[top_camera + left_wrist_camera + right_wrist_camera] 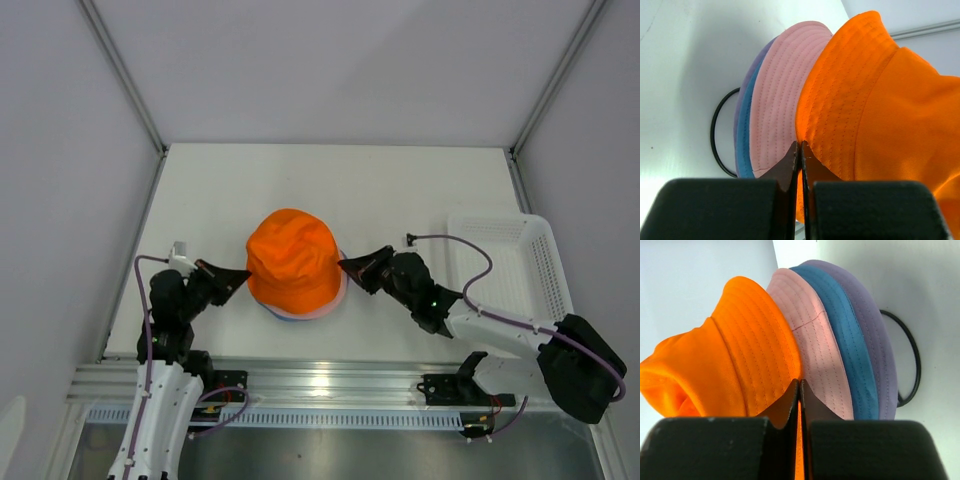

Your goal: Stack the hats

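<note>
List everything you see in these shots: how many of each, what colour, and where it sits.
orange hat: one, bright orange, top of the stack at the table's middle
pink hat: one, pink, directly under the orange hat
blue hat: one, blue, under the pink hat
lavender hat: one, lavender-purple, bottom of the stack
wire stand: one, black, its ring on the table beneath the stack
basket: one, white plastic, right side of the table
table: one, white, under everything
left gripper: one, black, shut on the orange hat's brim at its left edge
right gripper: one, black, shut on the orange hat's brim at its right edge
</note>
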